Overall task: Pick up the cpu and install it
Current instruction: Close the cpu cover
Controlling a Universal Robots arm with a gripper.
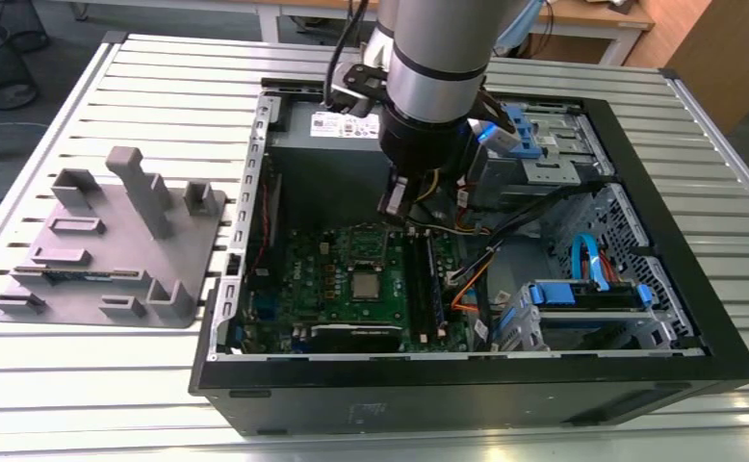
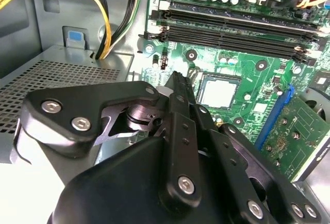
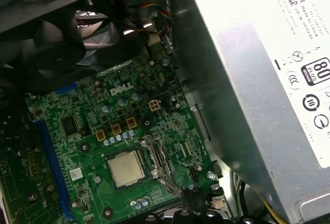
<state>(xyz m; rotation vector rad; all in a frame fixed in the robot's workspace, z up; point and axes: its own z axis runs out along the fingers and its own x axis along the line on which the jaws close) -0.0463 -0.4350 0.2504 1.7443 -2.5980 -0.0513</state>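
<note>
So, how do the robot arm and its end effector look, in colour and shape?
The arm is a thick silver cylinder that turns black lower down, with black cables beside it. The end effector is matte black, built of flat jointed bars fixed with round silver screws.

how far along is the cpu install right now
Done, it seems: the small square silver-topped cpu already lies flat in the metal-framed socket of the green circuit board. In hand: nothing; the black gripper hangs shut above the board, apart from the chip. Left: little shows; whether the socket is latched, I cannot tell.
</note>
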